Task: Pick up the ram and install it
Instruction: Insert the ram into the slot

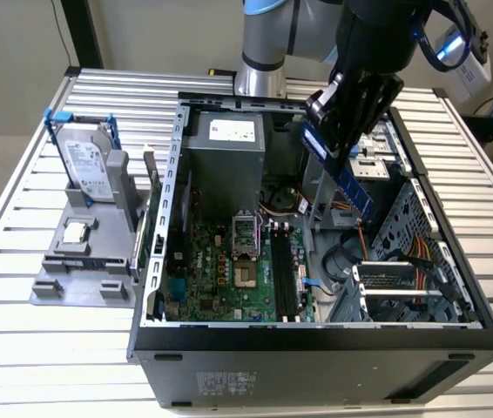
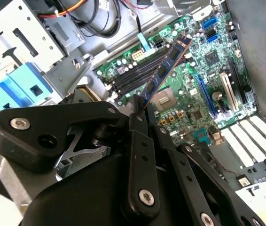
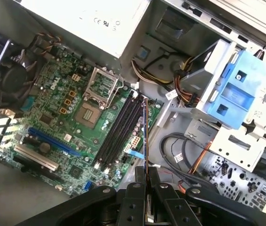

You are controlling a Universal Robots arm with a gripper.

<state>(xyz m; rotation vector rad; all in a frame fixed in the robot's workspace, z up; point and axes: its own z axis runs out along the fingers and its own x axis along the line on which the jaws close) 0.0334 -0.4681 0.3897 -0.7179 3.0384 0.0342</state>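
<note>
- The ram (image 1: 341, 171), a thin dark-blue stick, is up in the air over the open computer case (image 1: 316, 335), tilted, with one end clamped and the free end pointing down toward the board.
- The gripper (image 1: 338, 131) is pinching the ram by its upper end; in the second wrist view the stick (image 2: 163, 73) runs out from between the black fingers (image 2: 137, 141), and in the first wrist view it shows edge-on as a thin line (image 3: 145, 136).
- Step in hand, by judgement: pick-up is done, the carry toward the memory slots (image 1: 285, 274) is under way; the stick is well above them and not yet seated.
- The next move calls for bringing the stick level and parallel with the long black slots (image 3: 119, 129), lining it up over one, then pressing straight down.
- Green motherboard (image 1: 229, 270) lies on the case floor; the processor socket (image 3: 88, 113) sits just beside the slots.
- Possible obstacles: loose cables (image 3: 182, 150) and the metal drive cage (image 1: 408, 252) near the slots, on the exterior view's right.
- Outside the case, on the exterior view's left, a hard drive in a blue bracket (image 1: 85, 165) stands on a grey stand (image 1: 85, 261), well apart.
</note>
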